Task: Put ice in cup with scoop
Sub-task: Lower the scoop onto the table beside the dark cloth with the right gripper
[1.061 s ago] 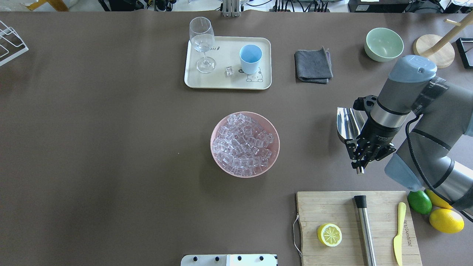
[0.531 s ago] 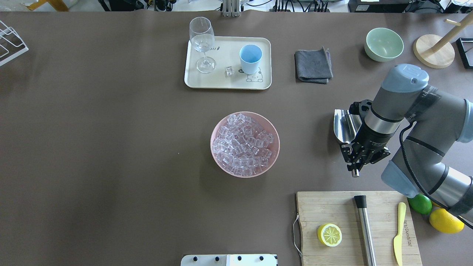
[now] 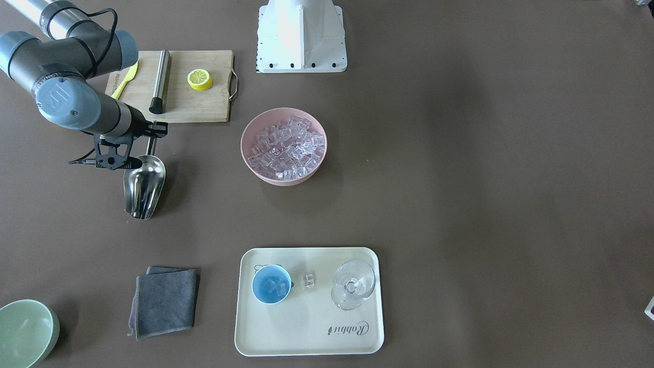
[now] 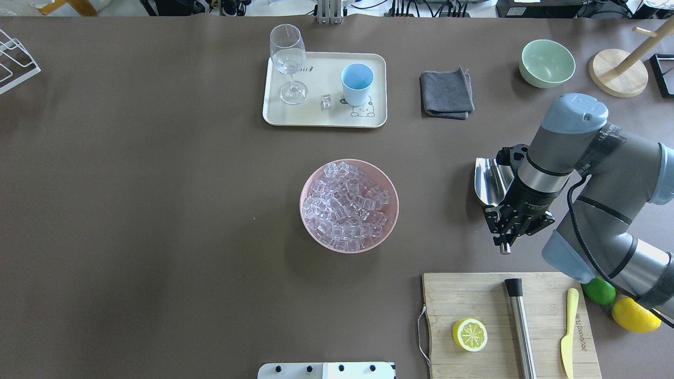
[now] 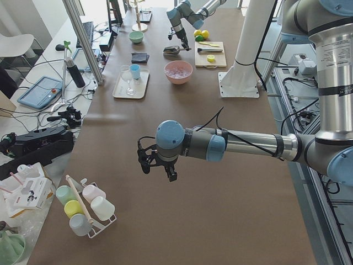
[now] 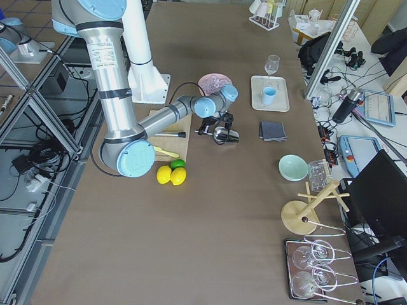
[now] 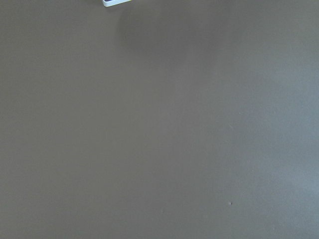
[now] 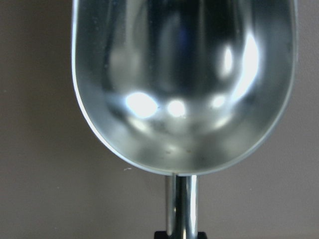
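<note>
Two right fingers point(image 4: 500, 227) seemingly pinch the scoop point(image 4: 489, 181) by its handle; its empty bowl juts beyond them.

Over the last second the right arm point(image 4: 605, 158) has shifted slightly to the left and toward the near side of the table. Its pale-blue wrist cap stands lower and further left in the overhead view than before. The right gripper point(image 4: 503, 236), clamped on the handle, has carried the scoop point(image 4: 488, 181) a little to the left and nearer. The arm's lower segment now overlaps the lime point(image 4: 600, 289), which earlier showed whole. It also hides one of the two lemons, so a single lemon point(image 4: 634, 315) remains in view.
</note>
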Robot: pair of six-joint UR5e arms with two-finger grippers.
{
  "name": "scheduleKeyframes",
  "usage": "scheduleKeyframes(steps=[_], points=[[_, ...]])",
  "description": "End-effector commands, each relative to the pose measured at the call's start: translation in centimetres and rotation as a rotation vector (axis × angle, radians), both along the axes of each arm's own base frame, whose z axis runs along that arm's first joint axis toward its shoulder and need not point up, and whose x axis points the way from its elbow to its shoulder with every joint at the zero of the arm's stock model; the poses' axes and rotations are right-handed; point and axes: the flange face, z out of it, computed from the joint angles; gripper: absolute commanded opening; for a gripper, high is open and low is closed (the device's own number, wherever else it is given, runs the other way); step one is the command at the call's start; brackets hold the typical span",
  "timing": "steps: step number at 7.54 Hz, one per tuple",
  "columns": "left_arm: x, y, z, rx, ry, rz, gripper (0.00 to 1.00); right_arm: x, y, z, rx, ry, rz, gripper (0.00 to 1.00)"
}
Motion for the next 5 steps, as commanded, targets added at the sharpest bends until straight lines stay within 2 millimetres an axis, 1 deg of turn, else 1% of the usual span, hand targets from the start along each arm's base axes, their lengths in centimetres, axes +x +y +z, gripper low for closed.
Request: scheduleKeyframes(steps=[1, 2, 3, 4, 5], points=[[-0.01, -0.04, 0.06, -0.001, 0.000, 0.000, 0.98, -0.23, -0.16, -0.30, 0.012, -0.007, -0.005, 0.18], [-0.07, -0.03, 0.14, -0.003, 0.000, -0.002, 0.98, -0.41, -0.22, -0.62, 0.016, -0.009, -0.006, 0.58], [-0.07, -0.09, 0.00, 0.000, 0.000, -0.002, 0.98, -0.42, -0.22, -0.85, 0.015, -0.010, -0.002, 0.93], [-0.07, -0.15, 0.08, -0.001, 0.000, -0.002, 0.98, -0.43, -0.24, -1.03, 0.019, -0.014, -0.003, 0.99], [-0.08, -0.22, 0.33, -0.006, -0.001, -0.002, 0.98, -0.37, -0.18, -1.07, 0.021, -0.015, -0.005, 0.99]])
